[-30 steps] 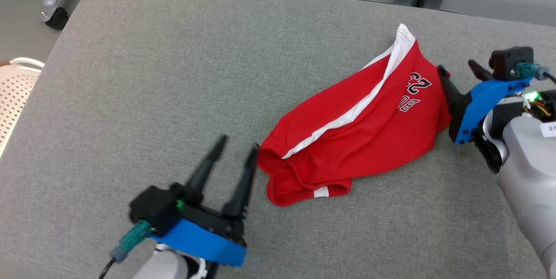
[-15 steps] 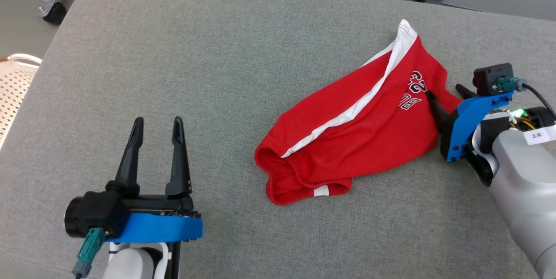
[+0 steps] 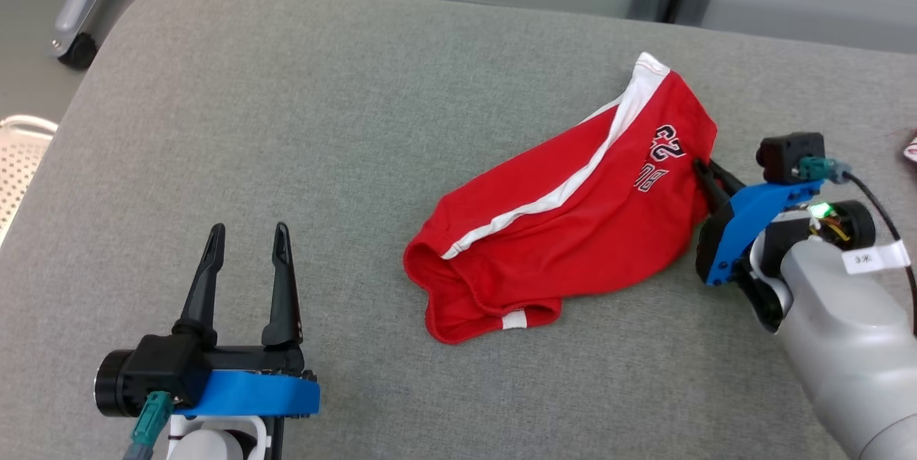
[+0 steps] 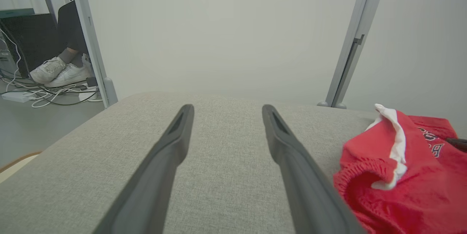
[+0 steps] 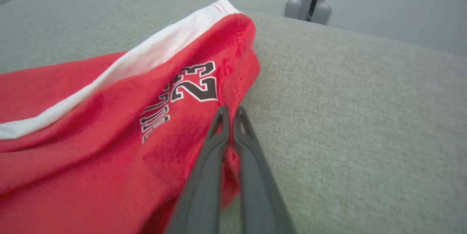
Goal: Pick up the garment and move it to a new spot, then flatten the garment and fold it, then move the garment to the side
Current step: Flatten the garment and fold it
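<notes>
Surface: grey cushion (image 3: 286, 123), broad.
Garment (image 3: 559, 231): red shorts, right of centre; soft, light, limp, so expect sag.
Right gripper (image 3: 707, 168): clenched on the hem (image 5: 239, 92).
Left gripper (image 3: 247, 234): spread, empty, well apart.
Hold: you want the waistband (image 3: 430, 281) next.

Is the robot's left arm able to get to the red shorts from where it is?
Probably yes. The left gripper is open, and just bare grey cushion lies between it and the near end of the red shorts.
</notes>
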Tool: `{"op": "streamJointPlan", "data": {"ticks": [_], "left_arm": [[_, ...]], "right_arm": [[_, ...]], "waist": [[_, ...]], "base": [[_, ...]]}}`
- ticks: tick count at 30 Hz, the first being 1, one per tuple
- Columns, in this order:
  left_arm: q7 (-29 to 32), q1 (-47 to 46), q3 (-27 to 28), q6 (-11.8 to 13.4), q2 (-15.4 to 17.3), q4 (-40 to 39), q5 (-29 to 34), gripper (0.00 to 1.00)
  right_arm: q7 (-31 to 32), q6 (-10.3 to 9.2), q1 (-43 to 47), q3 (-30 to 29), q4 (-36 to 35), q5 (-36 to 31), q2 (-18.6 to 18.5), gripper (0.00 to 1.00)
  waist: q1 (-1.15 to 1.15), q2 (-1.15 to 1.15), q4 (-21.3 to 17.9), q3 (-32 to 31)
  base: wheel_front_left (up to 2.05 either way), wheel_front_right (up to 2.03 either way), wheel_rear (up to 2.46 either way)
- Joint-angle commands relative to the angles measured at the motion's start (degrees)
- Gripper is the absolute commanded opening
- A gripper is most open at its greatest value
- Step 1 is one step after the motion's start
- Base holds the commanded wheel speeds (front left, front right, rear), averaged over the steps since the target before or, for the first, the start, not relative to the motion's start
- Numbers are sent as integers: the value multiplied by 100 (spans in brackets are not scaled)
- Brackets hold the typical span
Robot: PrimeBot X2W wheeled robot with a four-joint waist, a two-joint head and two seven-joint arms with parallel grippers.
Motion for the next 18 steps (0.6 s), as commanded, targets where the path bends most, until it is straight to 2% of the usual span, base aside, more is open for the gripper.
{"op": "streamJointPlan", "data": {"ticks": [1,11,18], "left_arm": [[-13,31,37,-16,-6,15,43,100],[-13,359,208,-138,-14,118,242,100],[-13,585,364,-195,-16,123,360,100]], "right_arm": [[-81,3,143,-1,-51,85,37,0],[-601,2,1611,-106,-1084,940,-170,0],[-690,2,2788,-660,-1819,1306,-486,0]], "waist": [[0,0,-122,-132],[0,0,-726,-706],[0,0,-996,-943]], "base": [[0,0,0],[0,0,0],[0,0,0]]}}
